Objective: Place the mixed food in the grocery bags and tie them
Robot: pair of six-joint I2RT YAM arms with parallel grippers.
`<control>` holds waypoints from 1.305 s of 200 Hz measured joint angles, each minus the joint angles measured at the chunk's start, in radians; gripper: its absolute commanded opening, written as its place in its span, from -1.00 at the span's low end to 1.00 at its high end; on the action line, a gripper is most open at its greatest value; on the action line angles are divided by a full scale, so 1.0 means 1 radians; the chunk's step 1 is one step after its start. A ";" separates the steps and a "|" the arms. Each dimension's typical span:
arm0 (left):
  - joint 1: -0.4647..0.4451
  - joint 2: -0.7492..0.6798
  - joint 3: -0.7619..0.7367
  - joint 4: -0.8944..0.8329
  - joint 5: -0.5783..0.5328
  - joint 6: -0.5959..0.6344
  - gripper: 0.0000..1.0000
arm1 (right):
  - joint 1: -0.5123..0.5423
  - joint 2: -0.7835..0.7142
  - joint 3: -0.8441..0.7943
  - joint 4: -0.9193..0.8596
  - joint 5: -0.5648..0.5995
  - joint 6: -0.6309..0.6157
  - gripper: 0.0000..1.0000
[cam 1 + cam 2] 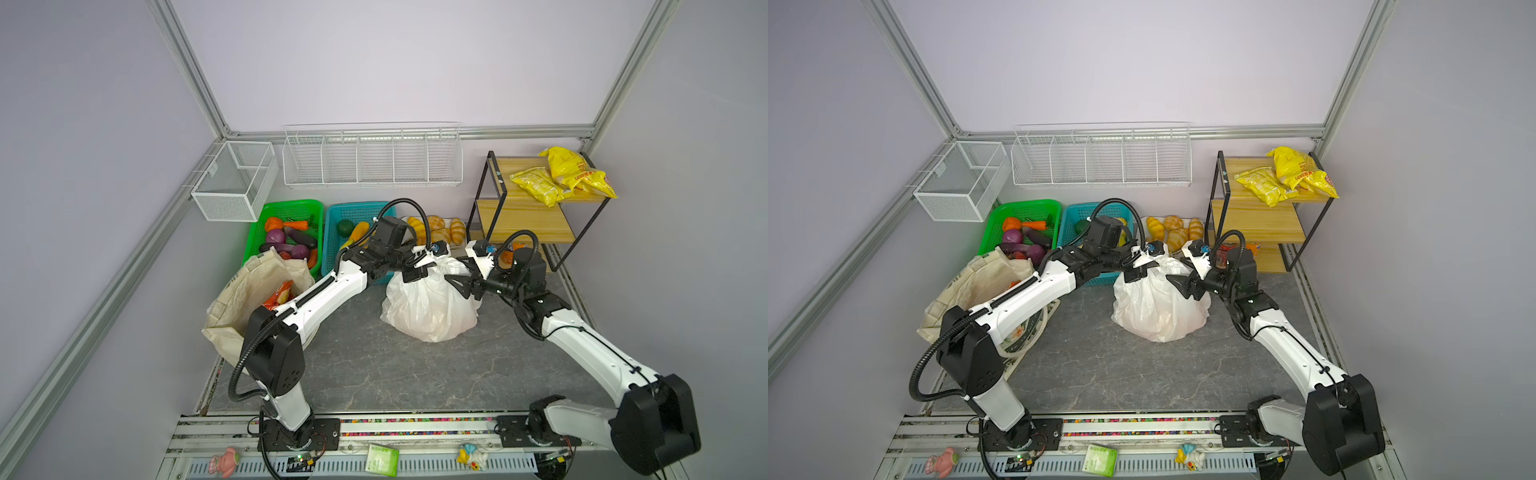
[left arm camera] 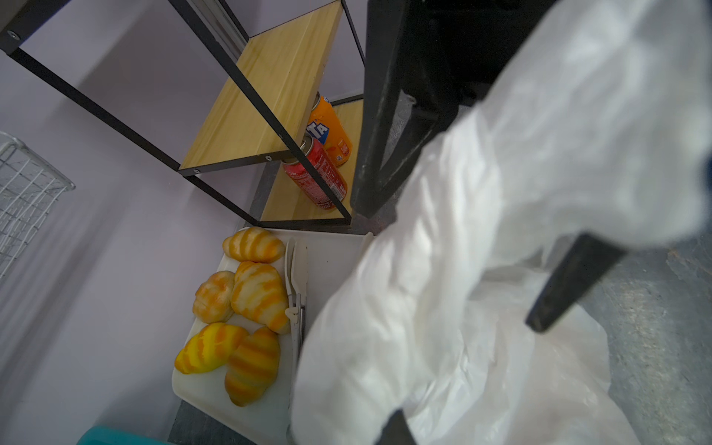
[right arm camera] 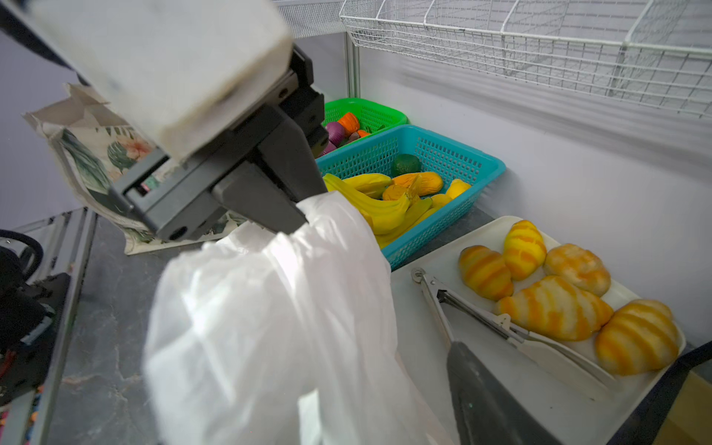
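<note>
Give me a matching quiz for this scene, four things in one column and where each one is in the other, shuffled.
1 white plastic bag
2 red snack packet
3 yellow snack packets
4 croissants

A on the white tray
B in the canvas tote
C pinched by the left gripper
D on the rack's top shelf

Pairs: 1-C, 2-B, 3-D, 4-A

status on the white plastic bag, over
Left end effector shut on plastic bag at its gathered top. Right end effector open beside it. No knot visible. Croissant tray close behind.
</note>
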 measured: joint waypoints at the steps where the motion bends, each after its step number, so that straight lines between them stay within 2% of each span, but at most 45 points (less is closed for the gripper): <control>1: 0.000 0.000 0.000 0.000 0.001 0.002 -1.00 | 0.000 0.000 0.000 0.000 0.001 -0.001 0.54; 49: 0.000 0.000 0.000 -0.017 0.043 0.032 -1.00 | 0.019 0.036 0.013 -0.019 0.045 -0.045 0.55; 60: 0.000 0.000 0.000 -0.022 0.050 0.034 -1.00 | 0.020 0.049 0.019 -0.020 0.053 -0.048 0.38; 82: 0.000 0.000 0.000 -0.032 0.055 0.039 -1.00 | 0.023 0.076 0.049 -0.037 0.079 -0.068 -0.11; 114: 0.000 -0.002 0.000 -0.033 0.042 0.041 -1.00 | 0.028 0.076 0.058 -0.065 0.136 -0.081 -0.51; 155: 0.000 -0.011 0.000 -0.029 0.011 0.040 -1.00 | 0.029 0.058 0.053 -0.095 0.199 -0.081 -0.50; 203: 0.000 -0.012 -0.001 0.015 -0.038 0.016 -1.00 | 0.029 0.020 0.027 -0.095 0.220 -0.067 -0.68; 214: 0.000 -0.014 -0.009 0.040 -0.056 0.008 -1.00 | 0.029 0.017 0.026 -0.095 0.220 -0.063 -0.68; 222: 0.000 -0.016 -0.017 0.055 -0.070 0.003 -1.00 | 0.029 0.016 0.025 -0.095 0.217 -0.062 -0.60; 250: 0.000 -0.018 -0.023 0.068 -0.087 -0.002 -1.00 | 0.029 0.011 0.019 -0.094 0.195 -0.053 0.11; 261: 0.000 -0.019 -0.023 0.067 -0.079 -0.002 -1.00 | 0.029 0.010 0.019 -0.089 0.183 -0.068 0.31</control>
